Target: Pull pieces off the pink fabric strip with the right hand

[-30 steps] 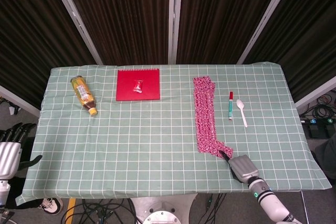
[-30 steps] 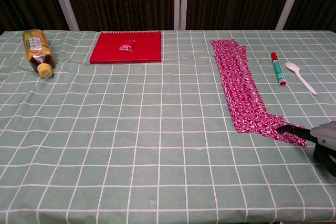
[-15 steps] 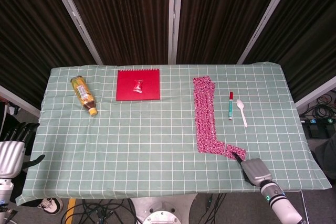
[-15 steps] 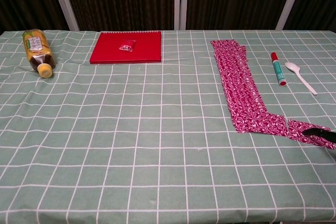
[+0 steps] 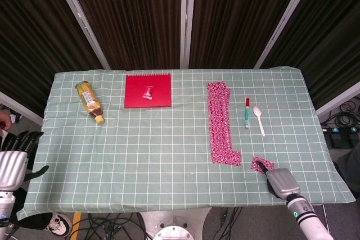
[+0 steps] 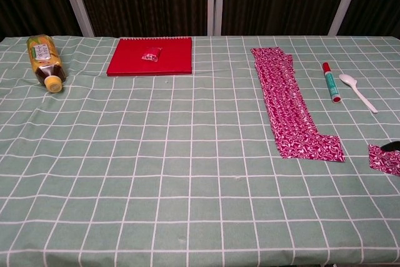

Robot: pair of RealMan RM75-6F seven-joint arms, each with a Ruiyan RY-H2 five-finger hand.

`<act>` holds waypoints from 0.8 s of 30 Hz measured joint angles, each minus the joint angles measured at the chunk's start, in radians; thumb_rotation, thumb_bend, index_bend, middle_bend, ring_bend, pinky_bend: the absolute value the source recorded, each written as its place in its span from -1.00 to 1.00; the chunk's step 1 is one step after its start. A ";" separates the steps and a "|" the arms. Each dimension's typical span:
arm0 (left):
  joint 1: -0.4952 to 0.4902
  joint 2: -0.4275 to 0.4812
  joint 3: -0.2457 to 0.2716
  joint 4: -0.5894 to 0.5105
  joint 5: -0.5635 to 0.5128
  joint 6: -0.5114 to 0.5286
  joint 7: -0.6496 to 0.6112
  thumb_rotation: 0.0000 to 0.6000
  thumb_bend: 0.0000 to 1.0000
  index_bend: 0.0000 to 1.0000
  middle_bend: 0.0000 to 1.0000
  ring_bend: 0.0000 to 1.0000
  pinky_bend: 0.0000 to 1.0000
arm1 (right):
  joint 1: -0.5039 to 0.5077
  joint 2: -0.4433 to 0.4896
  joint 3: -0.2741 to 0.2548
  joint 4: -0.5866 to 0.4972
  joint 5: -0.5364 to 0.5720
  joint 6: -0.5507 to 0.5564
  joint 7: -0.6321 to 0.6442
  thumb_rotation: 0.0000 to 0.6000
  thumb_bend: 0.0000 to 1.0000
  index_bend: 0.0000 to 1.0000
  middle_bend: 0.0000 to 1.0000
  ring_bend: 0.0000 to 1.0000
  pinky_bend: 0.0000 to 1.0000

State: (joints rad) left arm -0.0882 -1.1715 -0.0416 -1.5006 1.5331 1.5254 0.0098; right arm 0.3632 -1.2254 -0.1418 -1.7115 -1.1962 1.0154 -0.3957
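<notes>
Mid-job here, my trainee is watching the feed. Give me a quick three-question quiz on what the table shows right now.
1. True or false: the torn piece is still joined to the pink fabric strip.
2. Which lies right beside the marker? A) spoon B) bottle C) red notebook
3. Fill in: the small wrapped candy lies on the ______.

Key:
1. False. A gap of bare tablecloth separates them; the right hand holds the piece at the table's near right edge.
2. A
3. red notebook
</notes>
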 measured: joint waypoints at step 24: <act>0.006 0.002 -0.005 0.029 -0.024 -0.007 -0.054 1.00 -0.81 -0.70 -0.69 -0.80 -0.61 | 0.141 -0.131 0.082 0.015 0.183 -0.131 -0.183 1.00 1.00 -0.99 0.85 0.64 0.43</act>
State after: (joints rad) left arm -0.0818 -1.1700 -0.0467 -1.4714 1.5091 1.5185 -0.0445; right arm 0.5046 -1.3568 -0.0596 -1.6966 -1.0128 0.8843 -0.5784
